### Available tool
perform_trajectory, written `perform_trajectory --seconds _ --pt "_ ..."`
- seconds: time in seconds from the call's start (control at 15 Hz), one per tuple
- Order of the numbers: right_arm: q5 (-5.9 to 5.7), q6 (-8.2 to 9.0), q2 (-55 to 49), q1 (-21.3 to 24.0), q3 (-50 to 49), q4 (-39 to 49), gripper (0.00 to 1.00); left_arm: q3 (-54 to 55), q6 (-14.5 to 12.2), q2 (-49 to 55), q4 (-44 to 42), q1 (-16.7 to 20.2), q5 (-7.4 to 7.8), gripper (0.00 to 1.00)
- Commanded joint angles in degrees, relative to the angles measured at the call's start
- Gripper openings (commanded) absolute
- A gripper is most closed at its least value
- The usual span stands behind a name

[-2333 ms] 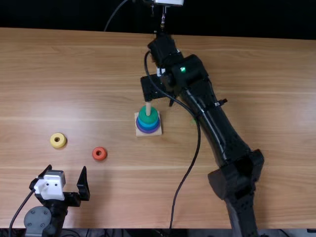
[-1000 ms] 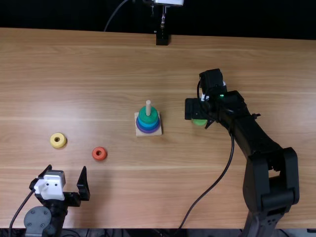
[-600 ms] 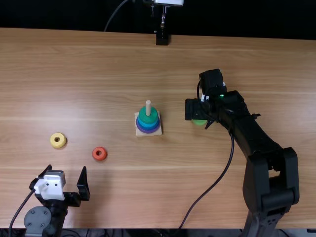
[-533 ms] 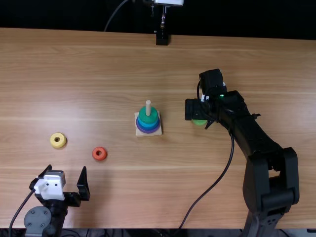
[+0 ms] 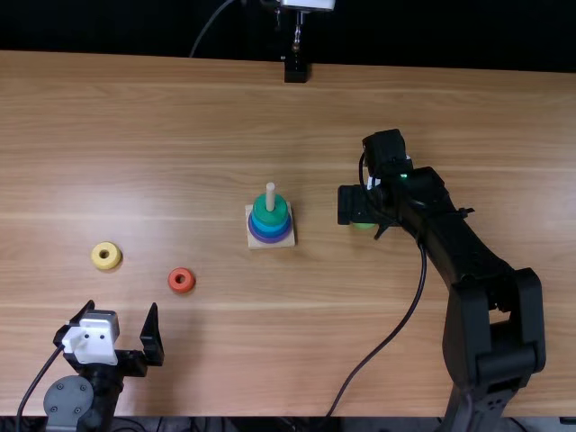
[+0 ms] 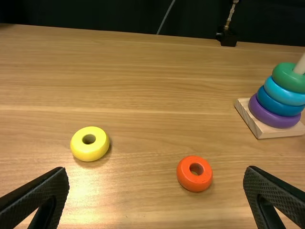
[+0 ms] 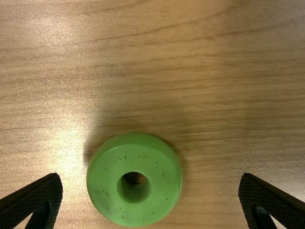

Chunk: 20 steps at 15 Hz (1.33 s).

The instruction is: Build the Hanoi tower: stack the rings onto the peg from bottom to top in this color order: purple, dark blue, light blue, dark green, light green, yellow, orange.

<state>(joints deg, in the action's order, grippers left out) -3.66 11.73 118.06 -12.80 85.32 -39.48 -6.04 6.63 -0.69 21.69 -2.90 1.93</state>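
We log the change first: the right arm (image 5: 481, 261) was over the peg (image 5: 270, 196) in the first top view and has since swung out to the light green ring (image 7: 159, 176). Since that swing, we see only a slight shift. The right gripper (image 7: 150, 174) is spread, the ring lying flat on the wood between its fingers, pinched by nothing. For the task, we judge this as lining up for pick five; it probably needs to centre, lower and close.

Four rings are on, order good: purple ring (image 6: 274, 119), dark blue ring (image 6: 276, 106), light blue ring (image 6: 286, 93), dark green ring (image 6: 286, 76). Yellow ring (image 6: 80, 149) and orange ring (image 6: 190, 183) lie loose on the left arm's side (both unmoved, we checked). The left gripper (image 6: 157, 169) is spread too, empty, its arm parked as before.

Surface: light brown wooden table (image 5: 180, 135), grain running crosswise, soft glare on the left. Room: black backdrop (image 5: 135, 27) past the far edge, a thin cable (image 5: 209, 27) dangling there, and a small black mount (image 5: 295, 69) at that edge.
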Motion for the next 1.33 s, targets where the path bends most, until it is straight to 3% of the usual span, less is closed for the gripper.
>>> perform_trajectory --seconds 0.0,1.27 --pt "-0.66 0.4 -1.8 0.4 -1.2 -0.1 1.0 6.0 -0.2 0.7 3.9 1.0 1.23 1.0" --pt "-0.66 0.4 1.7 0.4 0.4 0.4 1.0 6.0 -0.2 0.7 3.9 1.0 1.34 1.0"
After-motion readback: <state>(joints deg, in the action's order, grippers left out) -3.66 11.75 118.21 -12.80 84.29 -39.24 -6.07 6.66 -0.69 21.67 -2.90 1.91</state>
